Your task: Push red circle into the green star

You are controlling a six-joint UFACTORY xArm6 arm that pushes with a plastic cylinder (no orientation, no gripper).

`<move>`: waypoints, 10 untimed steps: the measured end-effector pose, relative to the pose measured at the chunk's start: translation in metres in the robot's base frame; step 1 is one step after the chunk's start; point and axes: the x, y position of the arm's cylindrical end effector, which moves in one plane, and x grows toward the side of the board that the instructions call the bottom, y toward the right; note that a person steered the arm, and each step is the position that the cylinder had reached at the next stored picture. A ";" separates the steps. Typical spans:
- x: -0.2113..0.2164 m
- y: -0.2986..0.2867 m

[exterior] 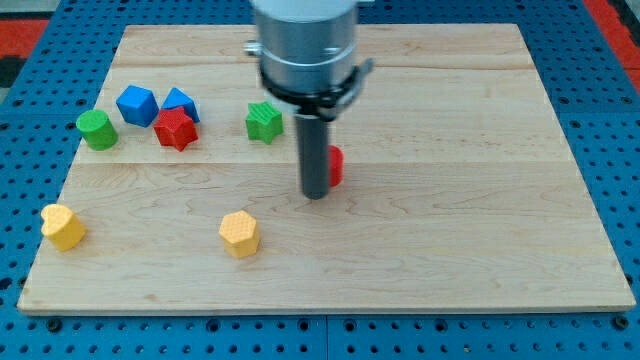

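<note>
Wooden desk [480, 230] on a blue pegboard. The arm comes down from the view's top centre, and its dark rod stands upright over the middle of the board.

My tip [316, 196] sits on the desk, touching or just beside the red circle [335, 166]. The rod covers most of that block; only its right edge shows, to the view's right of the rod. The tool is a bare rod, so it neither opens nor closes and grips nothing; it can only push.

The green star [264, 122] lies up and to the view's left of the red circle, near it but clearly apart. The rod now stands just in front of the circle and slightly to the view's left, off the line joining the two. That looks like the wrong side for the job: a push from here would likely send the red circle toward the back of the desk, not into the star. My guess is the tip must go around to the circle's right or lower-right side first.

Others, all well clear of that route:
- red star [176, 129], two blue blocks [137, 105] [181, 101] and a green cylinder [97, 130] clustered at the view's left
- yellow heart-like block [63, 226] at bottom left
- yellow hexagon-like block [240, 234] below centre
</note>
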 end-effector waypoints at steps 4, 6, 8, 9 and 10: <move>-0.037 0.048; -0.077 -0.011; -0.077 -0.056; -0.077 -0.049; -0.067 -0.070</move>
